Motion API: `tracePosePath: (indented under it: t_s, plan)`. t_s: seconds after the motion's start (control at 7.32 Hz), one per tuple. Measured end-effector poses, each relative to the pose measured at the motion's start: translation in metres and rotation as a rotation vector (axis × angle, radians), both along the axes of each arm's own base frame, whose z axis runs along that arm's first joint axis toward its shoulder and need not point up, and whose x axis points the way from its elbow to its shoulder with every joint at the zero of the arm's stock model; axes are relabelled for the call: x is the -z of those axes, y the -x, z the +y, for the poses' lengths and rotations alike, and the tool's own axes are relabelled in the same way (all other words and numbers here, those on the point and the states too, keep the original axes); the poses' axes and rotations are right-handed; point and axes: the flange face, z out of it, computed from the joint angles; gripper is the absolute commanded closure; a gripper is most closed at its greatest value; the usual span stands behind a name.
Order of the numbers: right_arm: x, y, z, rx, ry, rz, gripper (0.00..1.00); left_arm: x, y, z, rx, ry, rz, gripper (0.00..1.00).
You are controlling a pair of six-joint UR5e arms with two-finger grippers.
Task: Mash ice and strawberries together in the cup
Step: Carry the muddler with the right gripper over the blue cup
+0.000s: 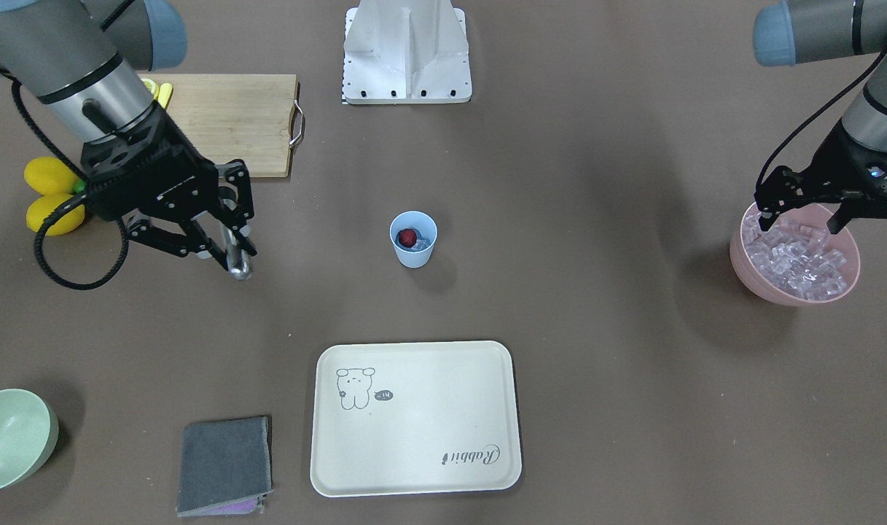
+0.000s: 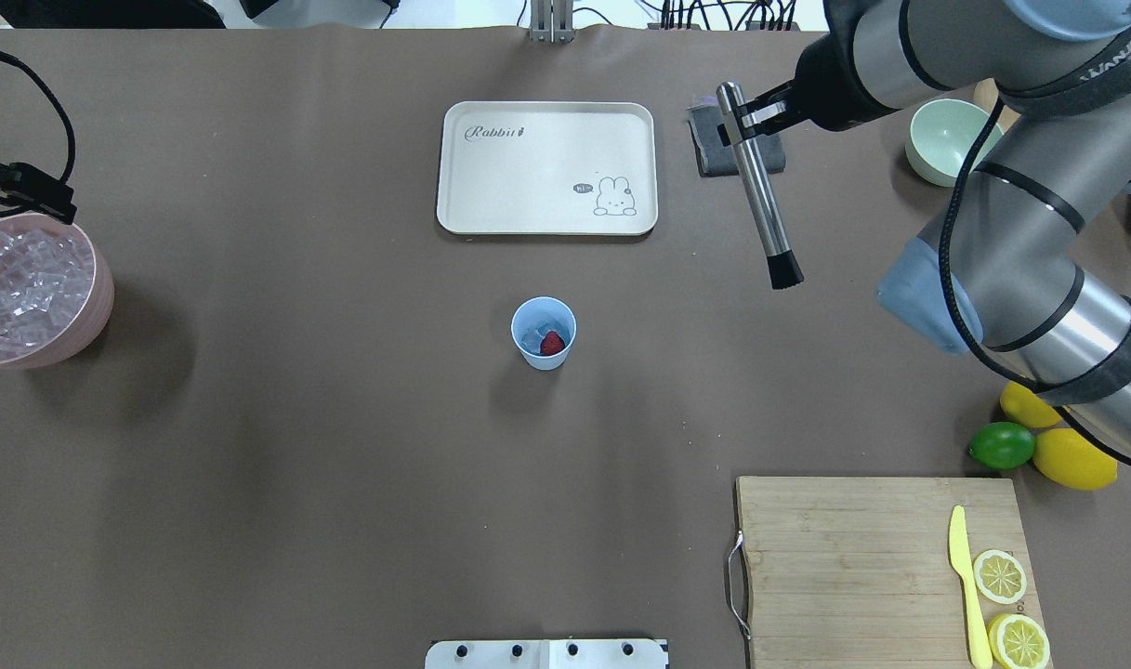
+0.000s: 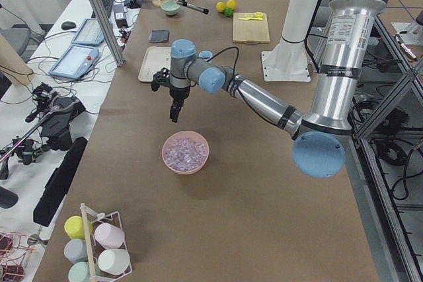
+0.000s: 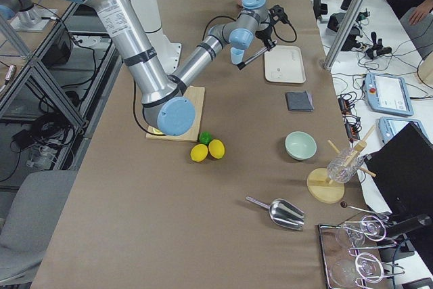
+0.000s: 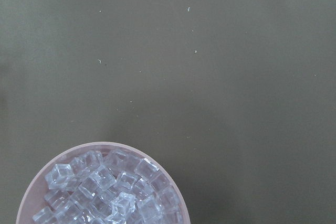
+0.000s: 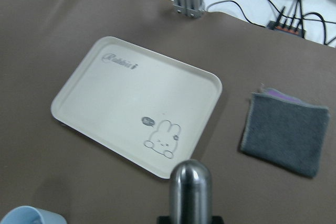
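Cup: the cup [image 2: 543,333] stood upright at mid-table, between the tray [image 2: 546,216] and the robot's base, with neither arm touching it.
Strawberry: the strawberry [image 2: 552,343] lay inside the cup, against the wall on the robot's right.
Ice: a little ice [image 2: 530,334] sat in the cup beside the strawberry.
Left gripper: the left gripper [image 1: 800,217] hung just above the pink bowl [image 1: 742,264] at the table's left end. Its fingers were spread wide and held nothing.
Bowl contents: the pink bowl was heaped with clear cubes [image 1: 796,262].
Right gripper: the right gripper [image 2: 743,115] was raised over the table on the right side. Its fingers were clamped on a muddler [image 2: 758,190] near the rounded metal end.
Muddler: it was slanted, with the black end away from the gripper and well apart from the cup.
Cloth: a grey folded cloth [image 1: 224,465] lay next to the tray.
Green bowl: the green bowl [image 1: 12,437] sat beyond the cloth, at the table's far right corner.
Board: the wooden board [image 2: 853,557] was near the base on the right. It carried a yellow knife [image 2: 965,581] and lemon slices [image 2: 1000,576].
Fruit: two lemons [image 2: 1074,457] and a lime [image 2: 1002,445] lay just past the board.
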Motion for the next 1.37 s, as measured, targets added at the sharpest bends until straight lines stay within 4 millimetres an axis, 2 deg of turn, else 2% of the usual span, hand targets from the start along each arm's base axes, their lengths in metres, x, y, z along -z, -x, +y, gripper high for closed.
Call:
tracePosePath:
  t_s: [0.14, 0.41, 0.82, 1.09, 1.23, 1.37]
  plan:
    - [0.017, 0.012, 0.009, -0.004, -0.070, -0.039, 1.00, -0.001, 0.000, -0.001, 0.018, 0.018, 0.003, 0.03]
    - [0.035, 0.033, 0.028, -0.035, -0.234, -0.161, 1.00, -0.005, -0.001, -0.003, 0.034, 0.042, 0.003, 0.03]
    - [0.054, 0.082, 0.082, -0.143, -0.397, -0.387, 1.00, -0.001, -0.006, -0.006, 0.031, 0.040, 0.008, 0.03]
    - [0.056, 0.113, 0.114, -0.219, -0.427, -0.482, 1.00, 0.000, -0.007, -0.007, 0.030, 0.039, 0.008, 0.03]
    - [0.050, 0.127, 0.121, -0.254, -0.430, -0.509, 1.00, 0.000, -0.007, -0.007, 0.030, 0.040, 0.006, 0.03]
    - [0.036, 0.140, 0.119, -0.286, -0.437, -0.536, 1.00, -0.001, -0.008, -0.008, 0.030, 0.042, 0.003, 0.03]
